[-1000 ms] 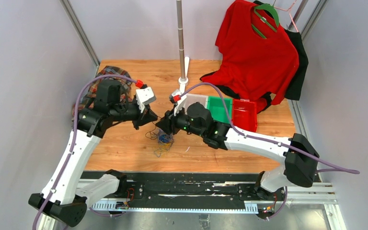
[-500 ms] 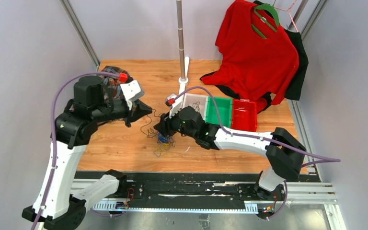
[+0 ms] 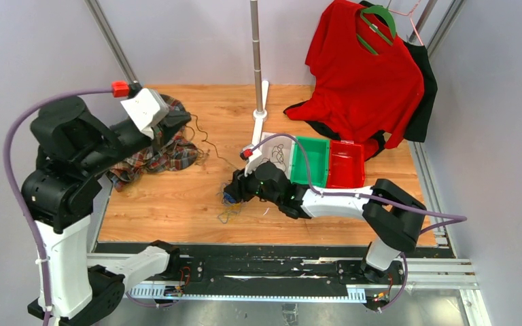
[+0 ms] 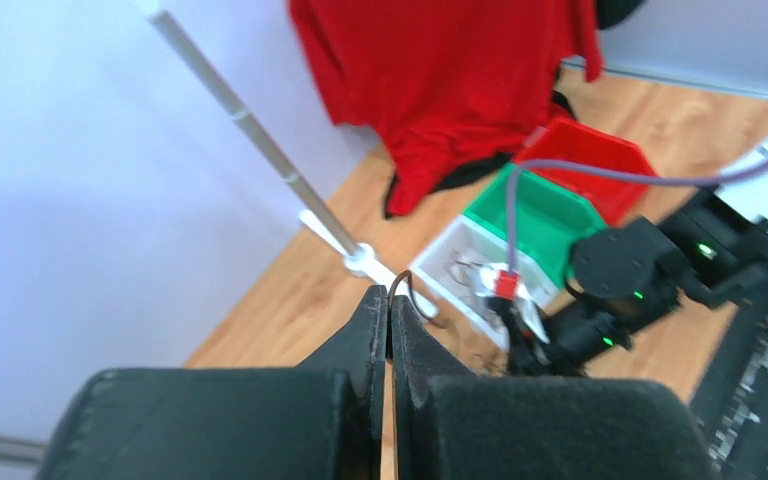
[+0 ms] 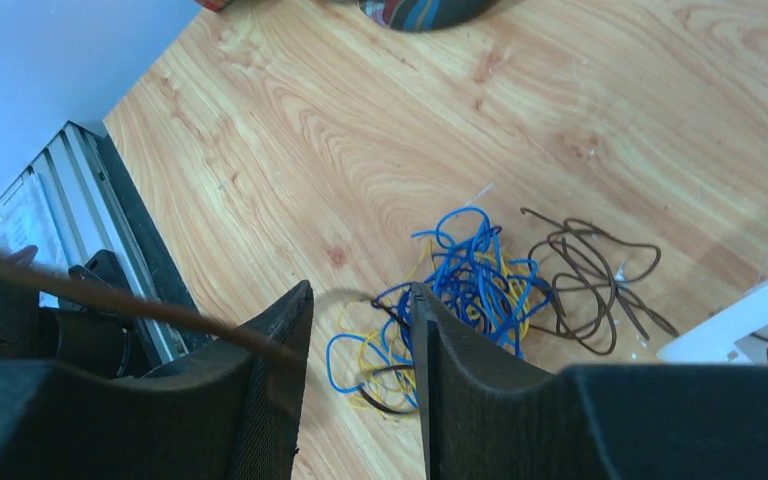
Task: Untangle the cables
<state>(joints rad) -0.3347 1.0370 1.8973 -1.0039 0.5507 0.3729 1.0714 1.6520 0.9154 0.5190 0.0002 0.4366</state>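
Observation:
A wad of blue and yellow cables (image 5: 465,285) lies on the wooden table, also in the top view (image 3: 231,202). A loose brown cable bundle (image 5: 585,270) lies beside it. My left gripper (image 3: 185,122) is raised at the far left and shut on a thin dark cable (image 4: 400,285). That cable (image 3: 209,146) runs from it down toward the wad. My right gripper (image 5: 360,290) is open, low over the wad's near edge (image 3: 234,192). A blurred brown strand crosses in front of its left finger (image 5: 280,350).
A white bin (image 3: 269,144) holding dark cables, a green bin (image 3: 310,159) and a red bin (image 3: 346,164) stand right of the wad. A plaid cloth (image 3: 156,155) lies at the left. A pole stand (image 3: 258,68) and a hanging red shirt (image 3: 367,68) are at the back.
My left arm has lifted and swung back to the left, drawing the dark cable out of the wad. My right gripper has moved down and slightly left over the wad.

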